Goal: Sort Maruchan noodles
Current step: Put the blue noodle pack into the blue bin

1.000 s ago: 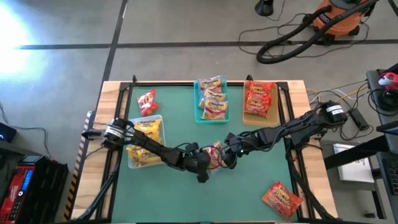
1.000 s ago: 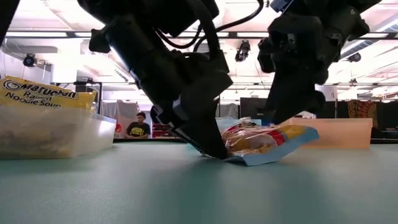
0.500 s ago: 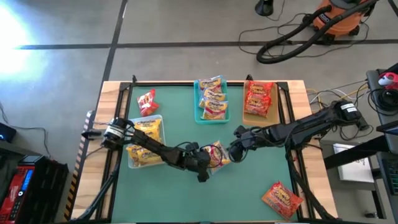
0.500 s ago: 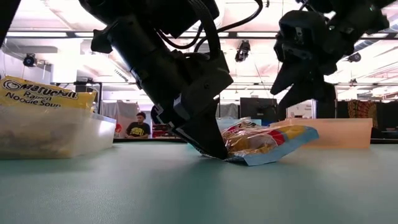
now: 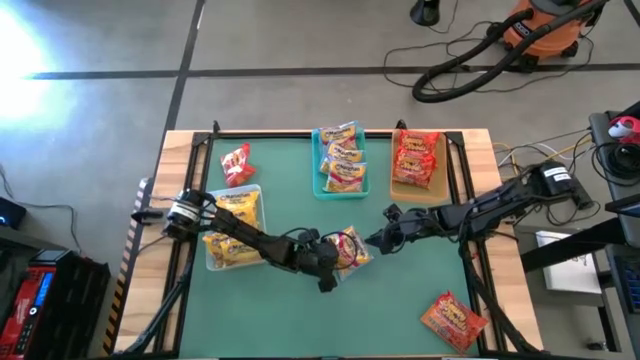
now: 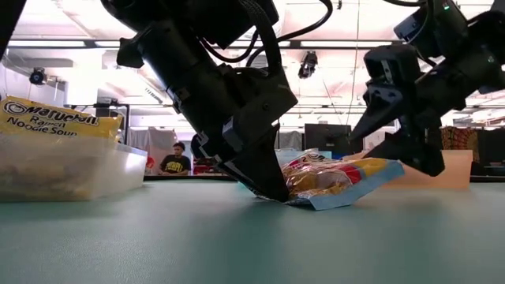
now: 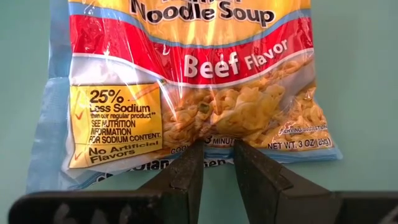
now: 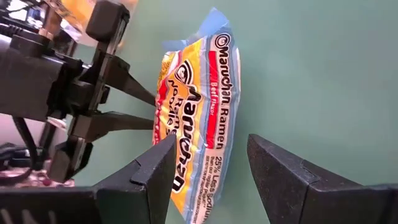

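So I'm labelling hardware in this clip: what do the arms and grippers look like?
Both arms are black and jointed, with dark cables alongside. The left gripper and right gripper each have two flat, dark, tapering fingers. Small white patches show on both arms.

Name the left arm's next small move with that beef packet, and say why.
Probably hold it still for the right gripper to grasp: the left gripper pinches the beef packet by its edge, one end on the table; the right gripper is open, off it.
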Robot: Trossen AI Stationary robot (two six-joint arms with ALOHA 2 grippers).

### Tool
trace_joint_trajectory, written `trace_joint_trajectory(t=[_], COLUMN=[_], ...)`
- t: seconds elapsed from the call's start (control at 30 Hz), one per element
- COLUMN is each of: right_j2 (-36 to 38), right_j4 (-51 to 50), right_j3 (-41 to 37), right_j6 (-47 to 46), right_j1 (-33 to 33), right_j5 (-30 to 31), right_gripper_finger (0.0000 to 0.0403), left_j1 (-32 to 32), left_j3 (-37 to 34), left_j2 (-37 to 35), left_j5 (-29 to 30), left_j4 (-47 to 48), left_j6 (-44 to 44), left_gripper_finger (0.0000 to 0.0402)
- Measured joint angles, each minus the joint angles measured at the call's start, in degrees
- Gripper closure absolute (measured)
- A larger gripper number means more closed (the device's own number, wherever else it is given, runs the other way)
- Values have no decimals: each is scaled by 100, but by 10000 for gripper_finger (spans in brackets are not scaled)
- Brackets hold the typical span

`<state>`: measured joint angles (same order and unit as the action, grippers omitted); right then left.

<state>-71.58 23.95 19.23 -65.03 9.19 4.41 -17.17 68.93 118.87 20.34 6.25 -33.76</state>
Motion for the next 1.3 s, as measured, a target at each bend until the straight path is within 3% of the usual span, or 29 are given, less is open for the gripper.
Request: trace_joint_trajectory(t=[0.6,1.3], right_j2=[-1567,-1853], right_j4=[568,1299], right_j3=[688,773], right_j6=[396,562], right_j1=[-46,-33], right_j5=[-295,-446], right_gripper_finger=[215,237], left_j1=[4,-2], left_j3=[-7,148], left_j2=[0,20], left_j5=[-33,186], left_j4=[10,28], left_j6=[-20,-31], left_gripper_finger=[326,326])
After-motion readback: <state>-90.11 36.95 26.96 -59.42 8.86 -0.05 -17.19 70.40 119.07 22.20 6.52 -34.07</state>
